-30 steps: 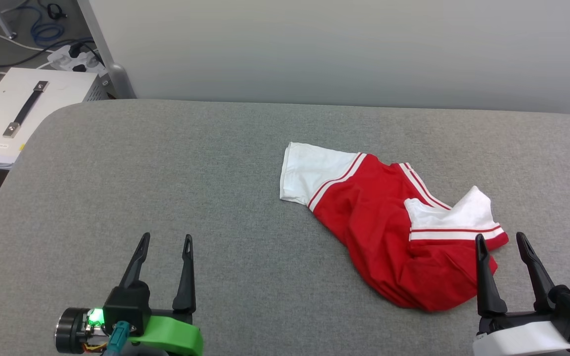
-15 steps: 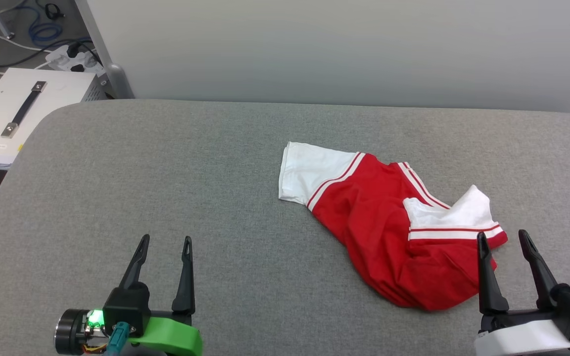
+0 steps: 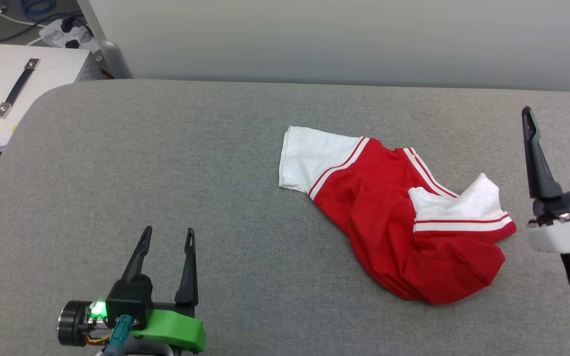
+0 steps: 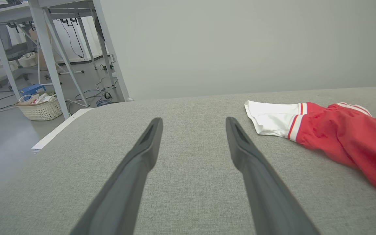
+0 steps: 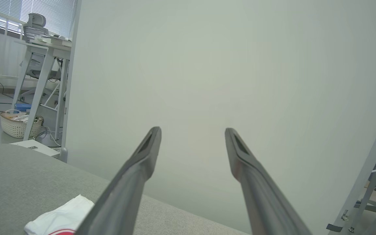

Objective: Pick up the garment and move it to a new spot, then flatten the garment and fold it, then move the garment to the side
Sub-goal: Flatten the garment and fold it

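Lifting away from the crumpled garment (image 3: pixel 389 217) on the worktop (image 3: pixel 166 148), the right fingers (image 3: pixel 535 153) now hover wide open and empty, left fingers (image 3: pixel 187 267) likewise, so pickup hasn't begun.

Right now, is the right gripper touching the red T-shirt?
Apart. In the head view, grey surface shows between the open right gripper and the T-shirt.

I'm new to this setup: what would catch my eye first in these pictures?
The bright red garment with white sleeves lies crumpled on the grey table, right of centre. The left gripper hovers open at the lower left; the right gripper, open too, is at the right edge beside the garment, holding nothing.
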{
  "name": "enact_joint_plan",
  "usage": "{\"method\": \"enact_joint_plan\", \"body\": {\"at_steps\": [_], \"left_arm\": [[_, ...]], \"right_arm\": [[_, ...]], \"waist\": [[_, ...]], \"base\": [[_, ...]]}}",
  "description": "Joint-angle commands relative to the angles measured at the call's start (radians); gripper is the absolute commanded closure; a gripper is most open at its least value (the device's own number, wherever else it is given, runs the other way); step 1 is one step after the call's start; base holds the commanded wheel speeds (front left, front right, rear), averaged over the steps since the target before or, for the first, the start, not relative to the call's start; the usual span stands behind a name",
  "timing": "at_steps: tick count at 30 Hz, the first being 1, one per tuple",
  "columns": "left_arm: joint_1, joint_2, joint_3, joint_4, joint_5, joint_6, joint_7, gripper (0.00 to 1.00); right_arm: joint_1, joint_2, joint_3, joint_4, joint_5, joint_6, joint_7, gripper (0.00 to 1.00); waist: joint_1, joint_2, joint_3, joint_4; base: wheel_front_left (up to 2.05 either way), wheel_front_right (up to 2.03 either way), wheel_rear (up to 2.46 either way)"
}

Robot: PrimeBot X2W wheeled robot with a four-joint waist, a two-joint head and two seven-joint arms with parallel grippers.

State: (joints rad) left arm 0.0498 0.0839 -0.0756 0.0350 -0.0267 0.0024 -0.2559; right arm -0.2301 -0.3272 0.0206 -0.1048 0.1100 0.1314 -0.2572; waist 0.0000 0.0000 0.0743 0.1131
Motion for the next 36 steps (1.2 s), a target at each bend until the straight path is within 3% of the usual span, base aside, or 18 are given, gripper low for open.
{"method": "enact_joint_plan", "body": {"at_steps": [1, 4, 11, 16, 20, 24, 36], "left_arm": [[-0.023, -0.009, 0.0, -0.001, 0.005, -0.006, -0.006, 0.0], [-0.034, -0.012, -0.003, -0.004, 0.005, -0.006, -0.006, 0.0], [-0.059, -0.019, -0.007, -0.009, 0.002, -0.002, -0.006, 0.0], [-0.084, -0.024, -0.012, -0.009, -0.002, 0.001, -0.006, 0.0], [-0.104, -0.028, -0.018, -0.013, -0.006, 0.004, -0.006, 0.0], [-0.125, -0.03, -0.024, -0.015, -0.01, 0.008, -0.006, 0.0], [-0.156, -0.033, -0.043, -0.005, -0.021, 0.021, -0.006, 0.0]], "right_arm": [[-0.046, -0.047, 0.036, 0.034, 0.039, -0.001, -0.005, 0.0], [-0.128, -0.161, 0.145, 0.118, 0.143, -0.001, 0.04, 0.0], [-0.266, -0.376, 0.413, 0.178, 0.455, -0.001, 0.417, 0.0], [-0.308, -0.465, 0.521, 0.223, 0.6, -0.001, 0.684, 0.0], [-0.345, -0.485, 0.571, 0.271, 0.658, -0.001, 0.84, 0.0], [-0.381, -0.476, 0.618, 0.328, 0.67, -0.001, 0.905, 0.0], [-0.401, -0.416, 0.799, 0.513, 0.686, -0.001, 0.915, 0.0]], "waist": [[0.0, 0.0, 0.018, 0.008], [0.0, 0.0, 0.034, 0.017], [0.0, 0.0, 0.085, 0.04], [0.0, 0.0, 0.126, 0.06], [0.0, 0.0, 0.165, 0.077], [0.0, 0.0, 0.203, 0.094], [0.0, 0.0, 0.249, 0.123]], "base": [[0.0, 0.0, 0.0], [0.0, 0.0, 0.0], [0.0, 0.0, 0.0], [0.0, 0.0, 0.0], [0.0, 0.0, 0.0], [0.0, 0.0, 0.0], [0.0, 0.0, 0.0]]}}
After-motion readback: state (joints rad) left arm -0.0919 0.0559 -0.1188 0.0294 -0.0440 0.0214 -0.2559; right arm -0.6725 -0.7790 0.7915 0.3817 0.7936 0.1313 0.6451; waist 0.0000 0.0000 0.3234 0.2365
